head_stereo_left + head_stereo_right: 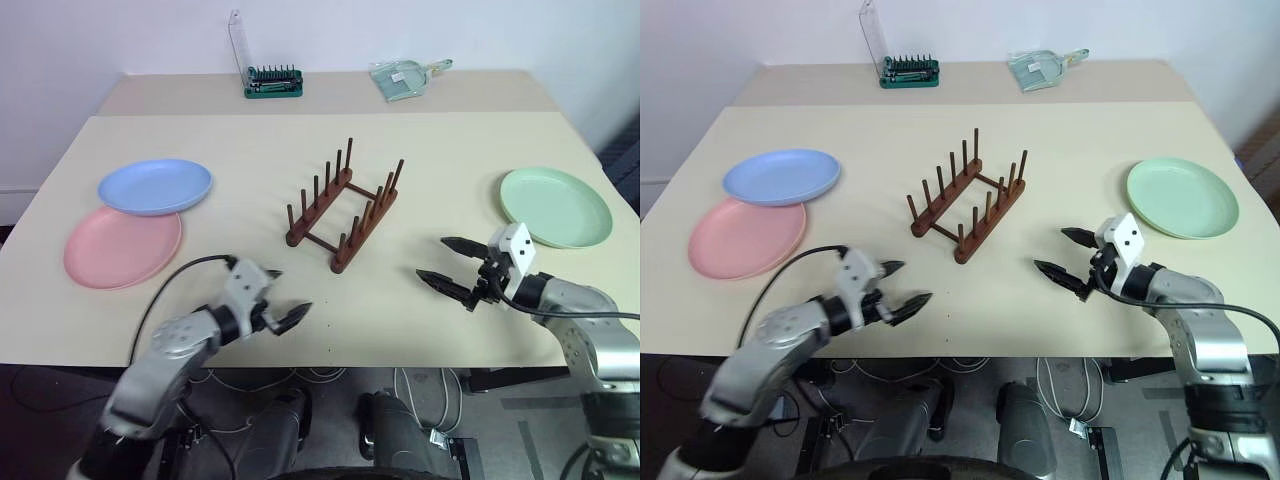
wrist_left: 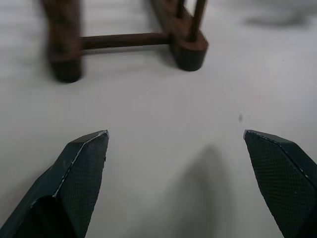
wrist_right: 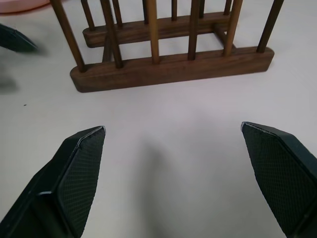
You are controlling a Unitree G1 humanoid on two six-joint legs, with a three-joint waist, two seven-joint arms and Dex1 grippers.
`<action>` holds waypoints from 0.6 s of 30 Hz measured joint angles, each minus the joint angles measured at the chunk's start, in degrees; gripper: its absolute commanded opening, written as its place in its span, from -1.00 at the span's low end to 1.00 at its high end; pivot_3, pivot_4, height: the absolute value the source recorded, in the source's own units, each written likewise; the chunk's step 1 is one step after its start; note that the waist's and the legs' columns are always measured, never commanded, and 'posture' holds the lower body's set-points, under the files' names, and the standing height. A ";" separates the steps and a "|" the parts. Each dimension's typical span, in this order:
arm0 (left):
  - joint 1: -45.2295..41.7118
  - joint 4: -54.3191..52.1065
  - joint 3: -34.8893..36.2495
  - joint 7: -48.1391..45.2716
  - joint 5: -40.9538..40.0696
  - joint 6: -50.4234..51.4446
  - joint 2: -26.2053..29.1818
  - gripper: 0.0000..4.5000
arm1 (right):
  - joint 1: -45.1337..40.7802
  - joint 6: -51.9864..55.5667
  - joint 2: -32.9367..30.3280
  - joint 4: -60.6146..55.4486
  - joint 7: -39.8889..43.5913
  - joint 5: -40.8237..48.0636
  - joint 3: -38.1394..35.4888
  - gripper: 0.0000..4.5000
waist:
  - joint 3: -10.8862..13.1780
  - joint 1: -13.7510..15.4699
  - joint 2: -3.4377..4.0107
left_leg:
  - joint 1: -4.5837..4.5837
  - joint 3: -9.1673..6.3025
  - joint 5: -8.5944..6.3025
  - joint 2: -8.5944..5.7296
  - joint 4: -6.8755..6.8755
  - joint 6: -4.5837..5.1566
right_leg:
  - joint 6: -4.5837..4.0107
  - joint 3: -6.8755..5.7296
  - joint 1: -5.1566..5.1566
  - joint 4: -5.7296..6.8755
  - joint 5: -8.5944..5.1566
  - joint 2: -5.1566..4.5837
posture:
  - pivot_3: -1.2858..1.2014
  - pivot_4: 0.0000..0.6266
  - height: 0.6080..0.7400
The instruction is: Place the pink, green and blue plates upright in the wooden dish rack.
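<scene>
rack [image 1: 345, 210] centre | two plates [image 1: 140, 215] overlapping left | one plate [image 1: 556, 206] right | case [image 1: 273, 82] behind

Beige table [image 1: 250, 150] — wooden dish rack [image 1: 345, 205], green plate [image 1: 555, 206], pink plate [image 1: 122, 246], tool case [image 1: 272, 80], perhaps a dustpan [image 1: 405, 78].

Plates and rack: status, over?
Left gripper, right gripper open, empty. Rack bare; blue plate overlaps pink plate, green plate apart. Nothing blocking.
</scene>
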 measured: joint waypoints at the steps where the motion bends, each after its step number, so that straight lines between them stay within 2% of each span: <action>1: -1.74 1.67 -1.13 0.68 1.20 -0.47 -1.65 0.99 | 1.00 0.52 0.02 -1.39 -0.71 0.35 -0.33 1.00 | -0.02 0.00 0.00 | 0.01 0.00 0.00 0.00 0.01 0.00 | 0.00 0.00 0.01 0.00 0.02 0.00 | 0.03 -0.52 1.00; 8: -10.12 12.81 -6.86 7.07 9.53 -3.78 -11.83 0.99 | 8.89 3.72 1.36 -12.05 -6.22 2.82 -2.87 1.00 | -0.16 0.82 0.03 | 0.06 0.00 0.00 0.00 0.12 0.01 | 0.08 -0.01 0.12 0.01 -0.01 -0.01 | 0.03 -0.52 1.00; 12: -11.47 15.71 -7.46 7.37 11.16 -4.84 -14.91 0.99 | 11.18 4.96 1.55 -15.48 -8.51 3.29 -3.29 1.00 | -0.34 1.40 0.05 | 0.09 0.03 -0.02 0.00 0.15 0.02 | 0.10 -0.01 0.18 -0.02 -0.01 0.00 | 0.03 -0.52 1.00; 15: -11.76 17.05 -7.51 7.66 12.06 -5.47 -16.39 0.62 | 10.89 5.22 1.76 -15.81 -9.44 3.62 -3.22 1.00 | -0.48 1.55 0.08 | 0.17 0.03 -0.03 0.00 0.15 0.04 | 0.10 -0.02 0.33 -0.09 -0.01 -0.01 | 0.03 -0.52 1.00; 18: -11.58 17.67 -7.15 7.84 12.41 -6.23 -16.69 -0.04 | 9.78 5.37 1.95 -15.78 -9.89 3.65 -2.51 1.00 | -0.59 1.40 0.10 | 0.22 0.03 -0.04 0.00 0.12 0.06 | 0.11 -0.02 0.37 -0.13 -0.01 0.00 | 0.03 -0.52 1.00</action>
